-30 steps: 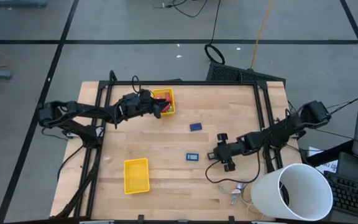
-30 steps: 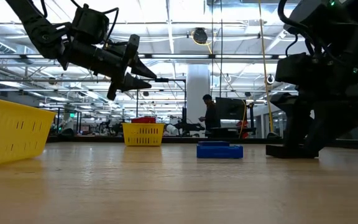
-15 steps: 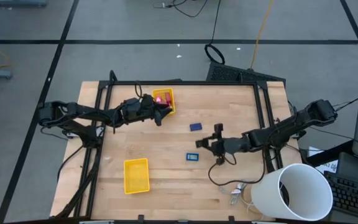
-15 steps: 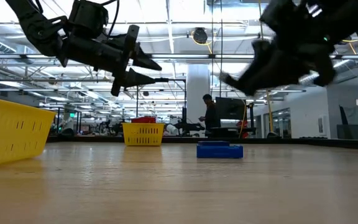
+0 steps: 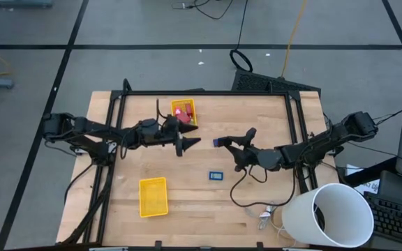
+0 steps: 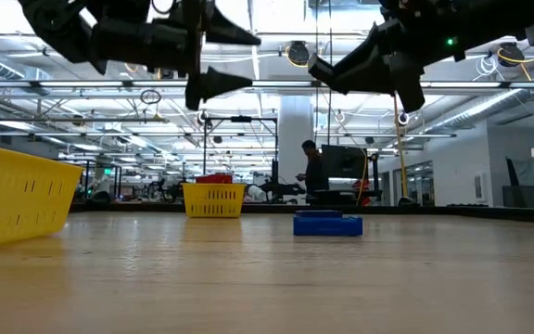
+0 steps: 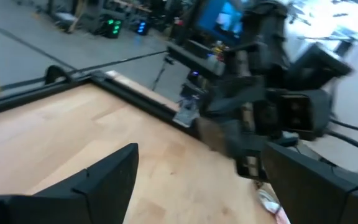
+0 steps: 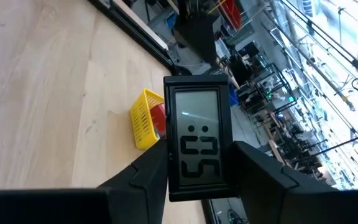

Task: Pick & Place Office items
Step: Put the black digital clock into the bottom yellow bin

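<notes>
My right gripper (image 5: 246, 137) hangs above the table's middle, shut on a black office item with a grey digit display (image 8: 197, 140). My left gripper (image 5: 190, 143) stands open in the air, its fingers bare, between the far yellow tray (image 5: 184, 113) and my right gripper. That tray holds red and pink office items (image 5: 182, 111). Two blue office items lie flat on the wood, one (image 5: 220, 142) close under my right gripper and one (image 5: 216, 175) nearer the front. In the low view both grippers (image 6: 241, 57) (image 6: 327, 67) are high above the table. My right gripper pinches the black display item between its two fingers (image 8: 146, 178), one on each long side near its lower end (image 8: 199, 186). The fingers point about level toward the table's left side. The item is lifted clear of the table and sticks out past the fingertips.
A second yellow tray (image 5: 153, 196) sits near the front left edge. A large white bucket (image 5: 326, 216) stands off the front right corner, with cables and silvery bits (image 5: 265, 217) beside it. A black frame (image 5: 208, 93) runs along the table's far and side edges.
My left gripper has opened and drawn away from the far yellow tray toward the table's middle, rising a little; a red item now lies in that tray. My right gripper has risen from the table with the black display item and tipped from pointing down to about level.
</notes>
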`<state>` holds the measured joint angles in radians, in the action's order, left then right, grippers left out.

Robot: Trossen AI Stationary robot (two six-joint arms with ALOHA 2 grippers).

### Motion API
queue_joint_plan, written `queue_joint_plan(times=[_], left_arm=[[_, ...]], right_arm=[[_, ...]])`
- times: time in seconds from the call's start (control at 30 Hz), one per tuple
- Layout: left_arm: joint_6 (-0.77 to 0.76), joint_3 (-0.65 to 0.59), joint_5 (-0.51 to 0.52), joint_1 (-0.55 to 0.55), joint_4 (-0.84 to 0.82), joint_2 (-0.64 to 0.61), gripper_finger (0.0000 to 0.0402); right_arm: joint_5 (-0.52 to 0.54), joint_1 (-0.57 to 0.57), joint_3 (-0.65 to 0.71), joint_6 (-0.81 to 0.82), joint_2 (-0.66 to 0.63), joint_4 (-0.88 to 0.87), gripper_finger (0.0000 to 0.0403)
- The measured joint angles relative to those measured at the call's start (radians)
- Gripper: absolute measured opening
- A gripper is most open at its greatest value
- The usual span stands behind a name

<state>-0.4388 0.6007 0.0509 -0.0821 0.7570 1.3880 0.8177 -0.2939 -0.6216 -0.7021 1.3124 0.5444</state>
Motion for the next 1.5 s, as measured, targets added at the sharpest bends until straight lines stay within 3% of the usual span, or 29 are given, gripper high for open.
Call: queue_joint_plan(times=[0.1, 0.33, 0.57, 0.87, 1.13, 1.3, 1.5], left_arm=[[0.044, 0.036, 0.013, 0.041, -0.042, 0.0, 0.0344], [0.099, 0.14, 0.166, 0.115, -0.212, 0.033, 0.0333], [0.105, 0.254, 0.167, 0.124, -0.216, 0.174, 0.0327], [0.098, 0.391, 0.164, 0.109, -0.217, 0.333, 0.0326], [0.082, 0.45, 0.168, 0.105, -0.217, 0.375, 0.0307], [0.066, 0.45, 0.168, 0.104, -0.214, 0.374, 0.0278], [0.058, 0.45, 0.169, 0.094, -0.221, 0.374, 0.0207]], right_arm=[[0.0, 0.0, 0.0, 0.0, -0.001, -0.002, 0.0148], [0.001, 0.0, 0.0, -0.018, -0.001, 0.001, 0.0145], [0.073, 0.0, 0.0, -0.025, -0.001, 0.004, 0.015], [0.072, 0.0, 0.0, -0.024, -0.001, -0.003, 0.0149], [0.069, 0.0, 0.0, -0.018, -0.001, -0.01, 0.0145], [0.069, -0.002, 0.0, -0.014, -0.001, -0.013, 0.0152], [0.068, -0.002, 0.0, -0.013, -0.001, -0.018, 0.0146]])
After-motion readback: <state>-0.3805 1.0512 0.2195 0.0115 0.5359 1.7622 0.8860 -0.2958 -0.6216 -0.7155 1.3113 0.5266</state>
